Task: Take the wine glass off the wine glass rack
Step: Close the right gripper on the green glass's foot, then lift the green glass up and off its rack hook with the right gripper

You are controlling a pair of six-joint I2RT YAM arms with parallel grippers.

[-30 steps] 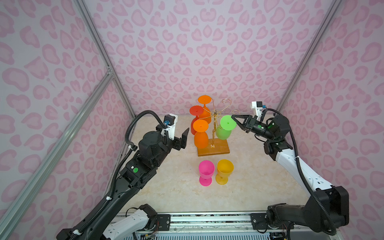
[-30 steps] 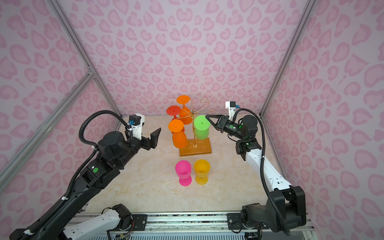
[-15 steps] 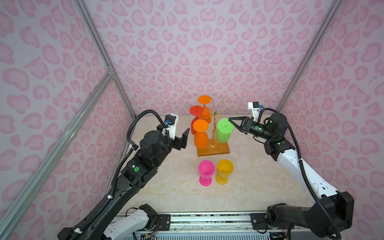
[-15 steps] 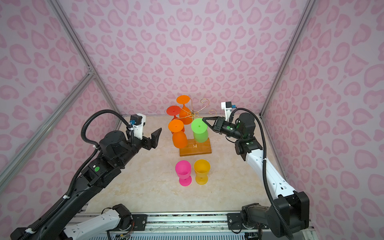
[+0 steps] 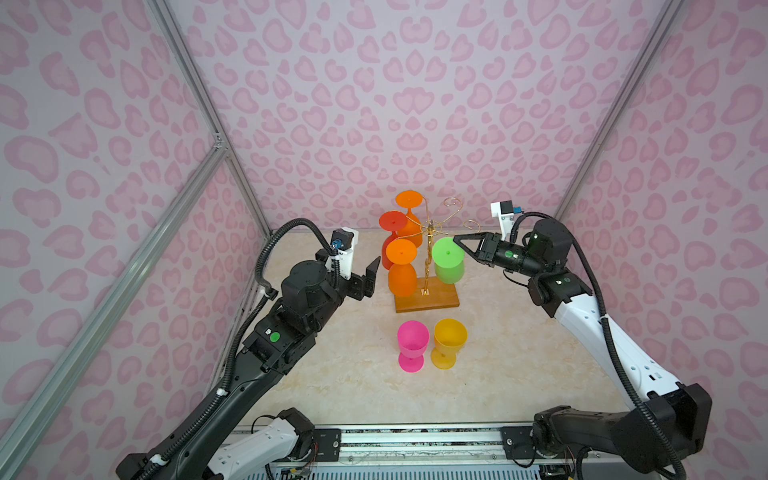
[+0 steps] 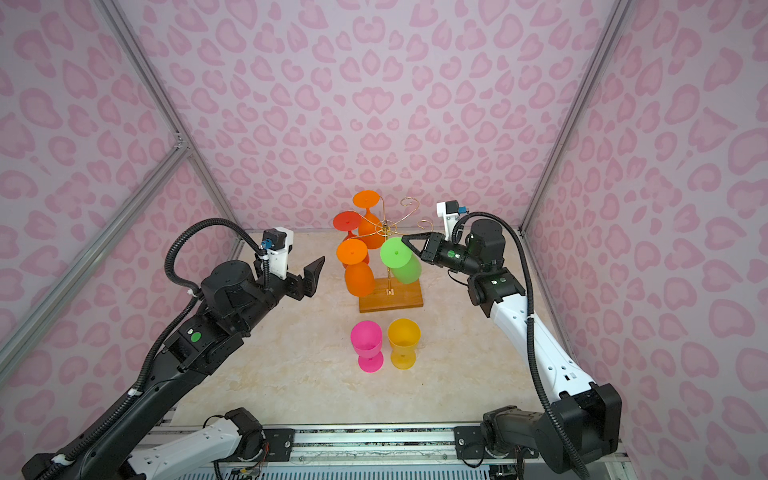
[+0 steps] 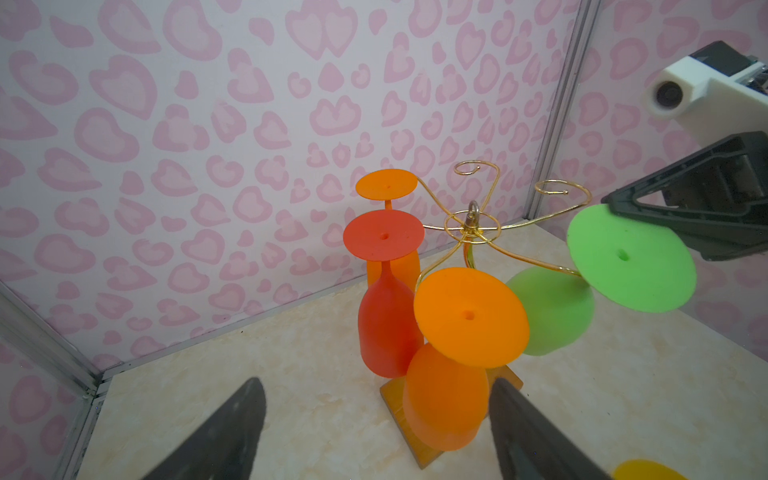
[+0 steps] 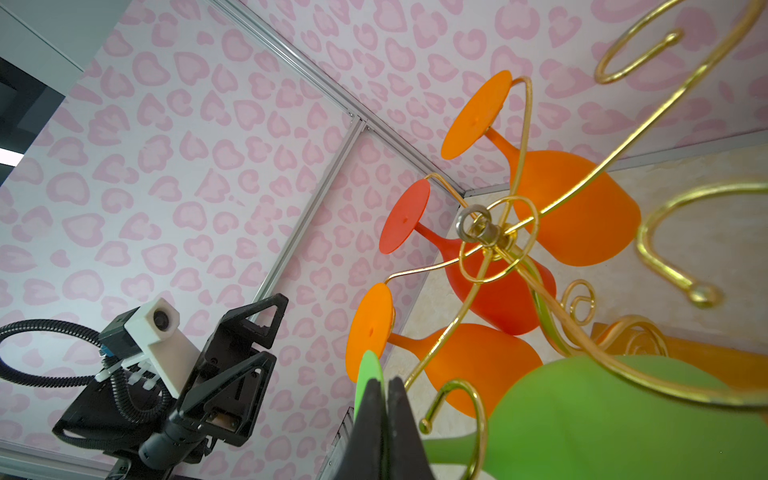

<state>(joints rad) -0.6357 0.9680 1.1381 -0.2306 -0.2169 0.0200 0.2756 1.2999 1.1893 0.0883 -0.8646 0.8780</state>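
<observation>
The wine glass rack (image 5: 430, 227) is a gold wire stand on a brown wooden base (image 5: 436, 300), seen in both top views (image 6: 384, 226). A green wine glass (image 5: 449, 262) (image 6: 401, 262) hangs upside down and tilted on its right side. My right gripper (image 5: 457, 240) (image 8: 384, 380) is shut on the rim of the glass's foot disc (image 7: 627, 257). The green stem (image 8: 449, 451) still passes through a curled wire arm. My left gripper (image 5: 370, 276) (image 7: 376, 380) stands open, left of the rack, holding nothing.
Two orange glasses (image 5: 401, 267) (image 5: 409, 208) and a red one (image 5: 390, 232) hang on the rack's left side. A pink cup (image 5: 411, 345) and a yellow cup (image 5: 449, 343) stand upright in front of the base. Pink patterned walls close in on three sides.
My right gripper has pushed a little left toward the rack's post with the green foot disc, tilting the glass further. The left arm has barely moved.
</observation>
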